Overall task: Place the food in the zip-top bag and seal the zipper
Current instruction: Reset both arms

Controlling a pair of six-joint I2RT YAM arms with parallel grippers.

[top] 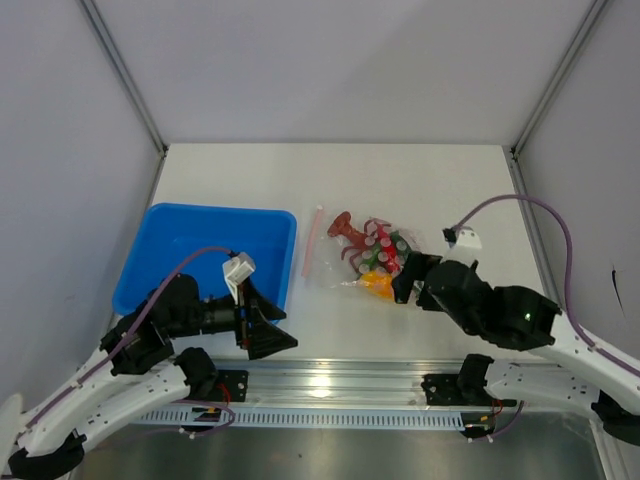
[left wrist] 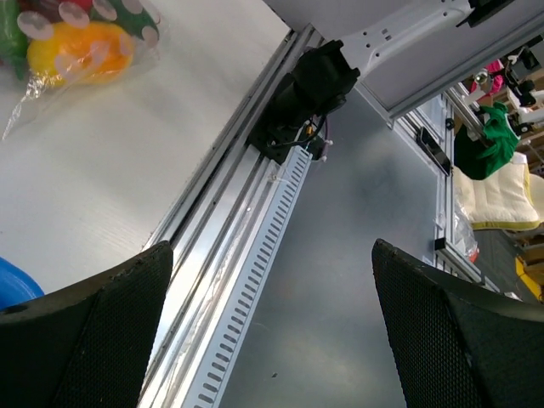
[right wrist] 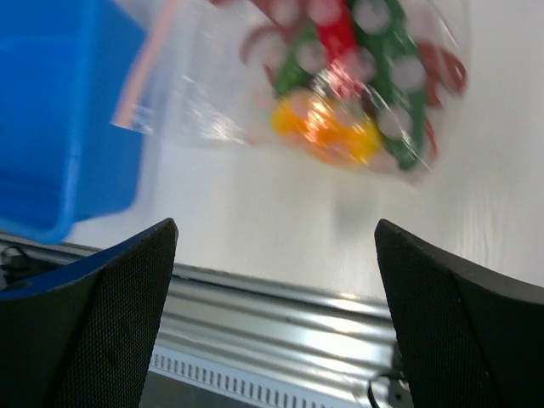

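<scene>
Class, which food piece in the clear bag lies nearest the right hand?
The yellow-orange fruit: the only yellow piece, lying right beside the right hand.

You have a bright blue tray [top: 215, 212] on a white tabletop [top: 420, 175]. The zip-top bag [top: 335, 262] is clear with glinting creases, and its zipper [top: 313, 245] is a pale pink stripe. Through the plastic you can pick out the food [top: 375, 250]: red peppers [top: 348, 230], dark green ones [top: 398, 245] and one yellow-orange fruit [top: 379, 284]. In your left wrist view the bag over those pieces shows printed pale round discs [left wrist: 34, 24]. The left pincer [top: 285, 330] and right pincer [top: 406, 275] are black, their pads [left wrist: 110, 340] covered in a fine dotted mesh. The cables [top: 520, 200] are lilac.
</scene>
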